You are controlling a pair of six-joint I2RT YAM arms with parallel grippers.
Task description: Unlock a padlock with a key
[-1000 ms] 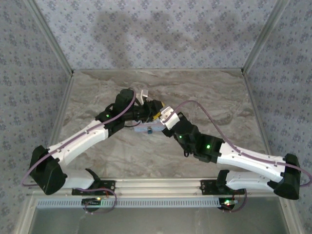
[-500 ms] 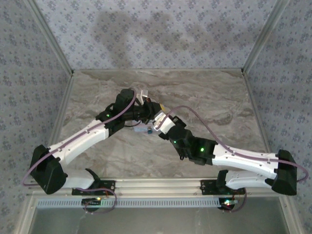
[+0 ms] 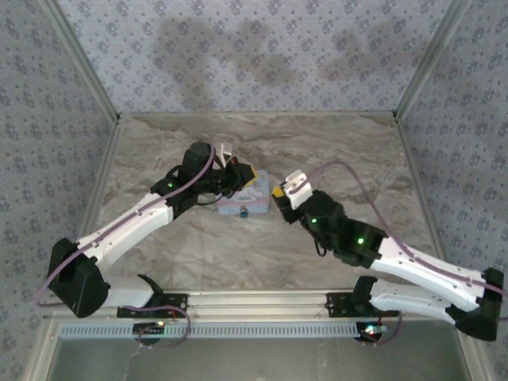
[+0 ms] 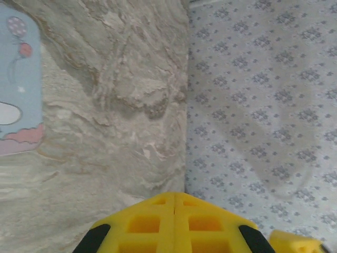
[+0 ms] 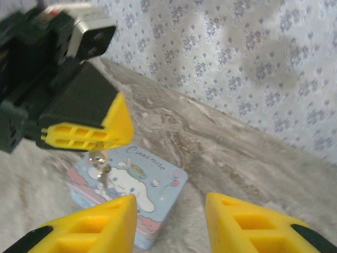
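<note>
We see left fingers (image 5: 84, 134) pinched on a shiny metal piece (image 5: 98, 158) dangling above the tin (image 5: 155, 184), lower left; right fingers (image 5: 105, 221) parted.

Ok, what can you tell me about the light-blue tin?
The tin is a shallow, light-blue rectangular box with rounded corners, metal by its look. Its lid shows a white cartoon figure, pink clouds and balloons. It lies flat and closed on the marble table. A small shiny piece hangs over it; contact unclear.
</note>
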